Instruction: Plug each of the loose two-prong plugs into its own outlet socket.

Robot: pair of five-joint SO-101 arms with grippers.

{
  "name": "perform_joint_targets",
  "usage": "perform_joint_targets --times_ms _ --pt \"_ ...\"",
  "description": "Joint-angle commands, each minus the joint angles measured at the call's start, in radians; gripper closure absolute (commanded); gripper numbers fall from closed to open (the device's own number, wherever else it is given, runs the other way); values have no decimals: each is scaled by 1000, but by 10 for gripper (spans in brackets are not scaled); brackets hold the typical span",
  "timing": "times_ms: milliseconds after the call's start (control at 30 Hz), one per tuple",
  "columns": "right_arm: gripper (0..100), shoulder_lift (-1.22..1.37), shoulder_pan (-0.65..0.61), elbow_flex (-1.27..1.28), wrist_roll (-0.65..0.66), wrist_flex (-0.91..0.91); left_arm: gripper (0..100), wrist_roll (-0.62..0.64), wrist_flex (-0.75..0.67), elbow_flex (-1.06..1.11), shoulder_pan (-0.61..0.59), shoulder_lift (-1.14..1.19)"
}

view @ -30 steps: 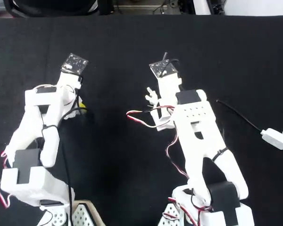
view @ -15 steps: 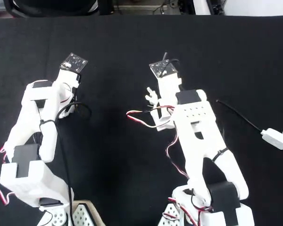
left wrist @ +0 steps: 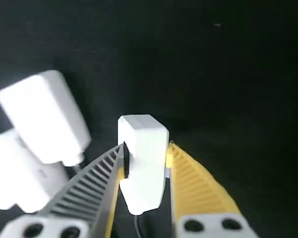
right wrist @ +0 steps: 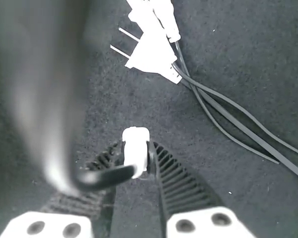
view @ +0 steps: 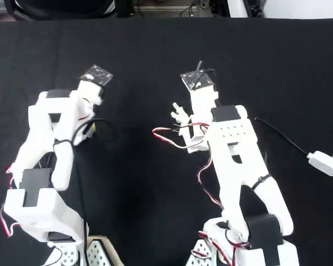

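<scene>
A white boxy socket block (left wrist: 141, 134) is clamped in the left gripper (left wrist: 145, 148), a small white corded plug (right wrist: 135, 139) in the right gripper (right wrist: 136, 148). Mating is judged next, which calls for prong alignment.

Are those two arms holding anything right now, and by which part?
Yes. The left pincer clamps a white boxy cord end by its flat sides; the right pincer pinches a small white cord end by its sides.
</scene>
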Motion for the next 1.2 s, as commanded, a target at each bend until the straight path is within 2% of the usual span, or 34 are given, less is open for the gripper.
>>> perform_joint_targets --times_ms 0,167,333,433,533,600,700,833,1000,1167 --pt "987 -2 11 -5 6 -18 970 25 84 -28 73 -17" --pt "987 -2 11 -4 6 -29 970 34 181 15 145 -164" --pt "987 -2 12 10 6 -48 970 86 195 162 278 -434" --pt "987 -2 12 10 6 -46 959 84 189 220 223 -585" --pt "987 -2 12 10 6 -46 901 83 100 286 104 -675" --pt "987 -2 12 10 6 -46 860 57 -15 354 47 -666" --pt "987 -2 12 10 6 -46 840 26 -181 461 27 -582" --pt "987 -2 12 12 6 -46 837 26 -302 481 27 -431" --pt "987 -2 12 12 6 -46 837 28 -321 374 -10 -262" --pt "987 -2 12 12 6 -46 835 21 -235 239 -38 -132"
